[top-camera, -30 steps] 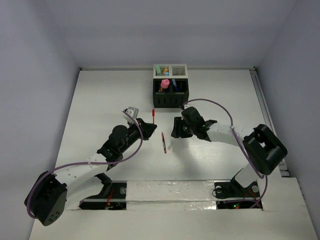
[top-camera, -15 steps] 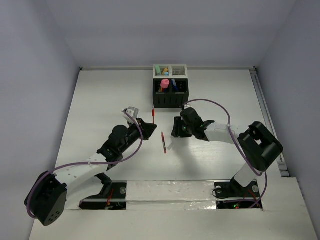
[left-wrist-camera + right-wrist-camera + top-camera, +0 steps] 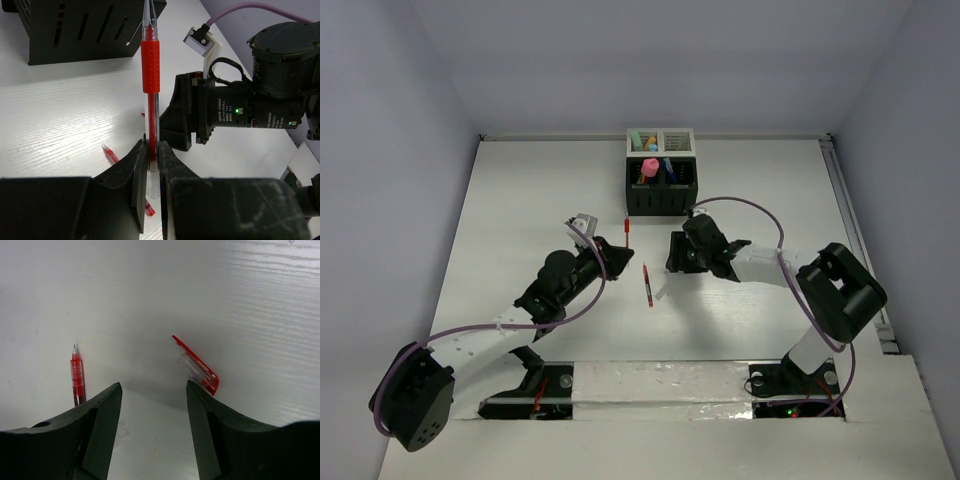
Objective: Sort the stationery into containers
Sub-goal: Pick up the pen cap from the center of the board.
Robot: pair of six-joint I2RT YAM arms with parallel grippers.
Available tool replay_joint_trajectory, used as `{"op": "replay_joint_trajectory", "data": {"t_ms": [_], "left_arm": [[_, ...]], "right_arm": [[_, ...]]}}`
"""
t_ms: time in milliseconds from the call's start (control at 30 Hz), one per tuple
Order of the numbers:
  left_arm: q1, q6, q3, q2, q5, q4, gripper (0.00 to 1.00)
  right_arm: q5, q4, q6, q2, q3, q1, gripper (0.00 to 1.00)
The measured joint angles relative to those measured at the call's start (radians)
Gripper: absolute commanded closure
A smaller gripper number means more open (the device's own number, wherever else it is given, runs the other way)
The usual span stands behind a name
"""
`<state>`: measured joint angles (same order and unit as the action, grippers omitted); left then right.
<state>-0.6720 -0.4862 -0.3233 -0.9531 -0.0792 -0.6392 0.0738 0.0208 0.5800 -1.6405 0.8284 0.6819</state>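
My left gripper is shut on a red pen with a clear barrel and red grip. In the left wrist view the pen stands up between the jaws, pointing toward the black container. My right gripper is open and empty, low over the table. In the right wrist view its jaws frame bare table between an uncapped red pen and a clear red pen cap. That pen lies between the two grippers. The black container and the white container stand joined at the back.
The containers hold a pink marker, a blue pen and other stationery. The right gripper's body is close to the right of the left gripper. A purple cable loops over the right arm.
The right arm has shifted very slightly near the cap. The left gripper still holds the red pen in the same place.
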Motion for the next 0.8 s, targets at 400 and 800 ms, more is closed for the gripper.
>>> {"op": "replay_joint_trajectory", "data": {"t_ms": [400, 800], "left_arm": [[0.0, 0.001, 0.0, 0.0, 0.0, 0.0, 1.0], [0.0, 0.006, 0.0, 0.0, 0.0, 0.0, 1.0]], "right_arm": [[0.035, -0.002, -0.024, -0.016, 0.021, -0.033, 0.33], [0.099, 0.045, -0.056, -0.069, 0.092, -0.043, 0.45]]}}
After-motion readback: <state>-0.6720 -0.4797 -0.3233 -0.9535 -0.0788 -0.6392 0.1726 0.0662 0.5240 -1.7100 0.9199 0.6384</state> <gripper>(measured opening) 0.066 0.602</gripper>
